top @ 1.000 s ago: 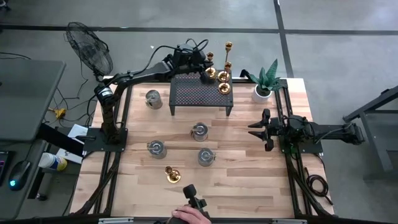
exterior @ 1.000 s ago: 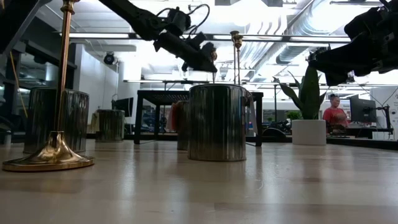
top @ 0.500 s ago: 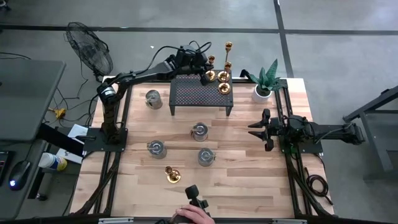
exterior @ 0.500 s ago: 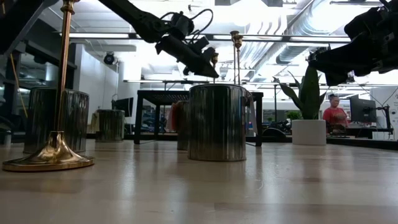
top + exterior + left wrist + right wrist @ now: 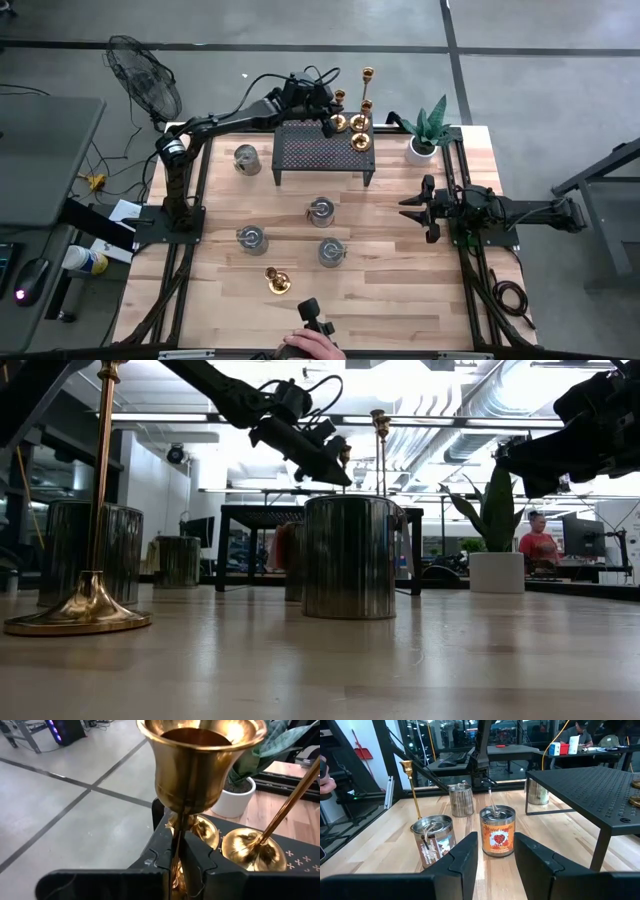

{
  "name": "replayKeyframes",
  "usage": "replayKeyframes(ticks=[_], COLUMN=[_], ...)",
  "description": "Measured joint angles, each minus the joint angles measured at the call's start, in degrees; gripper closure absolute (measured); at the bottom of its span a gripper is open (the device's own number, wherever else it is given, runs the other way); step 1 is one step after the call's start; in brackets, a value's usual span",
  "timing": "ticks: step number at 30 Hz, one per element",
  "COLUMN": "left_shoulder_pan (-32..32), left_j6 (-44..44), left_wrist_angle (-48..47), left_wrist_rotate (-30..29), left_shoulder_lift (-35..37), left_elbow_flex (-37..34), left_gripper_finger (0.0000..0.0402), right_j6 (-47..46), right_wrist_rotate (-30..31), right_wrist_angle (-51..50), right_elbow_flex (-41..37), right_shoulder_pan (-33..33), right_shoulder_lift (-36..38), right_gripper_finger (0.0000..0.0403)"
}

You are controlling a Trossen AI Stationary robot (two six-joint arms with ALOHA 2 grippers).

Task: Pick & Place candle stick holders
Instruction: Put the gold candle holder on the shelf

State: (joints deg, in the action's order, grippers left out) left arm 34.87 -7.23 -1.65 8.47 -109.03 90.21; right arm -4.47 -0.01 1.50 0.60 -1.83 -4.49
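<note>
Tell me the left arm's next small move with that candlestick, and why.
Probably lower it a little and release. The left gripper is shut on a candle stick holder at the far right corner of the black perforated stand, beside two holders already standing there. One more holder waits on the table.

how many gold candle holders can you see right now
4. Three cluster at the black rack's far right corner: one clamped in the left gripper, one on the rack, one tall behind. The fourth stands on the table's near half. Others may be hidden.
</note>
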Motion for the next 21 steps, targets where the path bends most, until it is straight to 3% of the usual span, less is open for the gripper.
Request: replayKeyframes(ticks=[21], left_shoulder_pan=[0.0], left_j6=[0.14], left_wrist_angle=[0.15], left_wrist_rotate=[0.15], left_shoulder_lift=[0.0], left_elbow_flex=[0.02], left_gripper_finger=[0.0371], right_j6=[0.01], right_wrist_rotate=[0.01], right_wrist_angle=[0.02], right_elbow_flex=[0.0], right_shoulder_pan=[0.0], right_shoulder_lift=[0.0], right_gripper_finger=[0.0285])
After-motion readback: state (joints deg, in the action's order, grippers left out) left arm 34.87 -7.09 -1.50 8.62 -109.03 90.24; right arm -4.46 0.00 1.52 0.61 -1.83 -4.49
